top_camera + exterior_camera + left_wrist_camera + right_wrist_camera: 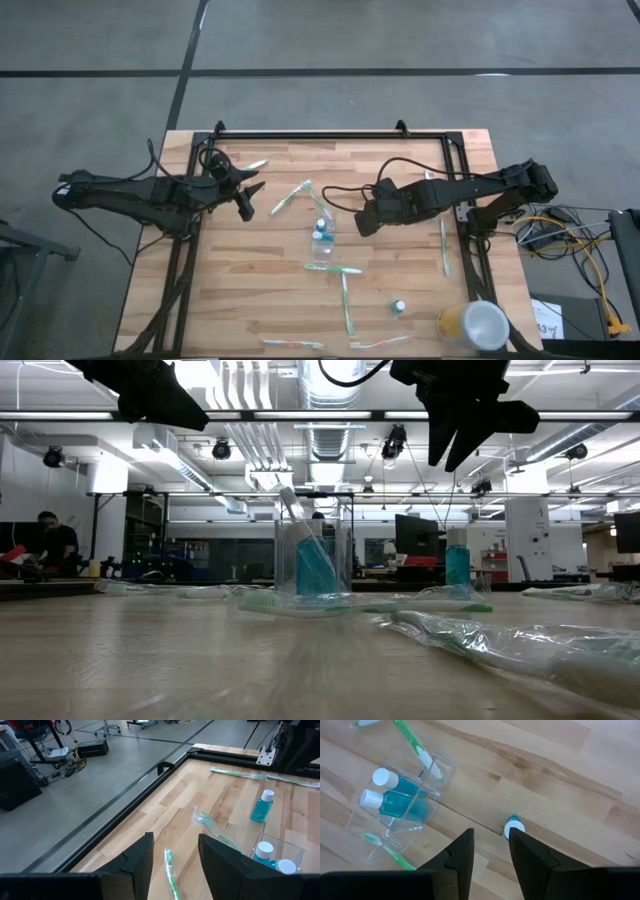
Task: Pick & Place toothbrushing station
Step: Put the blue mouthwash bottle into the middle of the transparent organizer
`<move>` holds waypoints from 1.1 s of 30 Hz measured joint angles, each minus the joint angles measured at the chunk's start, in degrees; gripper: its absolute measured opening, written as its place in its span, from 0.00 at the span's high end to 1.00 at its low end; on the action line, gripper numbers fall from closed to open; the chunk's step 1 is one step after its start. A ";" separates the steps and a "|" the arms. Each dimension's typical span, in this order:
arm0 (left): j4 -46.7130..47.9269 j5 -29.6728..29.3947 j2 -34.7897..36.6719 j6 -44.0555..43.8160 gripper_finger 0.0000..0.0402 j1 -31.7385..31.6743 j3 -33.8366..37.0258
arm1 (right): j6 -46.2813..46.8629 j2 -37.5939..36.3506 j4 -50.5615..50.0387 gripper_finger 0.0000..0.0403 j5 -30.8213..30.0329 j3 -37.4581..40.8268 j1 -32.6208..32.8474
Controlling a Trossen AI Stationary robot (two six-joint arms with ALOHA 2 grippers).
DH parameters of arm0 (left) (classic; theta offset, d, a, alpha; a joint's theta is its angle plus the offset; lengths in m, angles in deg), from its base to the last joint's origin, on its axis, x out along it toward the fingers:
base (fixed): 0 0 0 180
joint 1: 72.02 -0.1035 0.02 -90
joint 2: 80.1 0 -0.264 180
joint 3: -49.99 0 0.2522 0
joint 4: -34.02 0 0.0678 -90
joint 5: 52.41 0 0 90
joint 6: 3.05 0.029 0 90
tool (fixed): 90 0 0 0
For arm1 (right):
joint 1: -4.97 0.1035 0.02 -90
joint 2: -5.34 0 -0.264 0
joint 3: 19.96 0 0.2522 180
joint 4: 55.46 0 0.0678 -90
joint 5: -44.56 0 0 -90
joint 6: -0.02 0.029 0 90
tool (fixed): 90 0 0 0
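A small clear cup [322,240] stands mid-table with two teal, white-capped bottles [395,800] in it. Thin white-and-green toothbrushes lie scattered; one [290,198] rests between the cup and my left gripper [248,200]. That gripper is open and raised, and a green brush [171,875] shows on the wood between its fingers [142,862]. My right gripper [363,225] hangs open and empty, high to the right of the cup. A loose teal bottle [514,827] stands on the wood below it, also seen in the low view [457,565].
More wrapped toothbrushes lie at the front [347,303], along the right side [443,245] and at the front edge [293,344]. A small bottle [399,307] stands front right, near a yellow cup with a white top [475,325]. A black frame [330,133] rims the table.
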 joint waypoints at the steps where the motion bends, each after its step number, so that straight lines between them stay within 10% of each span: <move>1: 0.01 0.00 0.00 0.00 0.60 0.00 0.00 | 0.06 0.00 -0.02 0.71 0.00 0.00 0.00; 33: 0.05 0.04 -0.02 0.00 0.60 0.02 0.00 | 7.72 1.31 8.88 0.54 1.09 11.07 -0.61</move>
